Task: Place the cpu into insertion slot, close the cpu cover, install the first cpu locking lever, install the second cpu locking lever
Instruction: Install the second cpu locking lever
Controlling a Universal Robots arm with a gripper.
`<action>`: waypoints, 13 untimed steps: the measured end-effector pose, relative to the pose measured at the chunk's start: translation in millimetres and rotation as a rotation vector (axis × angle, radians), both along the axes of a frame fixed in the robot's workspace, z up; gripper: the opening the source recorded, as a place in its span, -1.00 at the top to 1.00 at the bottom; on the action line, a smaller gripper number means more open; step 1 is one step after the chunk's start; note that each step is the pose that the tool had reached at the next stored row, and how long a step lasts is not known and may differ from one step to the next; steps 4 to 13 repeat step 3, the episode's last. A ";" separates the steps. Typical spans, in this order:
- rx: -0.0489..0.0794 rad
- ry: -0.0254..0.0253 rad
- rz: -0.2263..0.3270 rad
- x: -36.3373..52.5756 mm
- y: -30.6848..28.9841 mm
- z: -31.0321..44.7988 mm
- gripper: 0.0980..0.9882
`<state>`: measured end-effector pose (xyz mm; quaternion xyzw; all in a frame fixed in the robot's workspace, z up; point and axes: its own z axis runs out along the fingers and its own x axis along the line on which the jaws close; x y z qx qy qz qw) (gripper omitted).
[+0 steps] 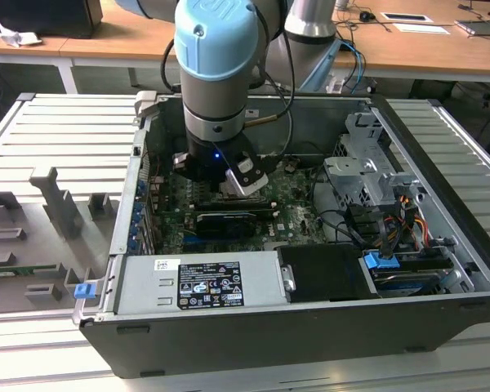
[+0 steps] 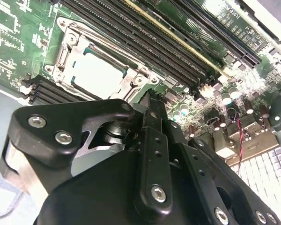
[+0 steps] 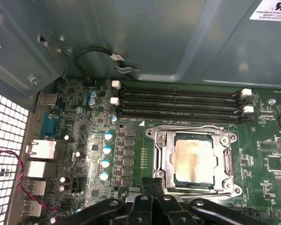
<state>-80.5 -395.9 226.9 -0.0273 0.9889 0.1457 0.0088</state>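
Inside the open computer case point(image 1: 441, 245), the arm's gripper point(image 1: 229, 175) hangs low over the green motherboard point(image 1: 294, 208), hemmed by the case's rear wall behind it and, toward the exterior view's right, by the drive cage point(image 1: 367, 175) with its bundled cables. Nearer the camera, the grey power supply box point(image 1: 200, 282) closes off that side, so the arm's free room lies mostly straight above.

Both wrist views show the black fingers point(image 3: 152, 197) drawn together with nothing between them, their tips just beside the socket's edge; whether they touch the board cannot be told.

The cpu point(image 3: 193, 159) already lies flat in the insertion slot point(image 3: 174, 176), its pale metal face showing through the window of the cpu cover point(image 3: 161, 157), which rests down around it. The same chip point(image 2: 96, 72) and frame point(image 2: 133, 79) appear in the second wrist view, close ahead of the finger point(image 2: 152, 140).

Long black memory slots point(image 3: 178, 105) run just beyond the socket, parallel to its far edge, with a row of small capacitors point(image 3: 107, 154) to one side. The case sits on a ribbed metal table point(image 1: 57, 139); wooden desks point(image 1: 408, 45) stand behind.
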 end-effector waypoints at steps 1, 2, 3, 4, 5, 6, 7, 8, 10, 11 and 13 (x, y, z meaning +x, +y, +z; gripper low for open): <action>0.000 0.0000 0.000 0.0 0.0 0.9 0.98; 0.000 0.0000 0.000 0.0 0.0 3.0 0.98; 0.000 -0.0001 0.000 0.0 0.0 3.0 0.98; 0.000 -0.0001 0.000 0.0 0.0 3.0 0.98; 0.000 -0.0001 0.000 0.0 0.0 3.0 0.98; 0.000 -0.0001 0.000 0.0 0.0 3.0 0.98; 0.000 -0.0001 0.000 0.0 0.0 3.0 0.98; 0.000 -0.0001 0.000 0.0 0.0 3.0 0.98; 0.000 -0.0001 0.000 0.0 0.0 3.0 0.98; 0.000 -0.0001 0.000 0.0 0.0 3.0 0.98; 0.000 -0.0001 0.000 0.0 0.0 3.0 0.98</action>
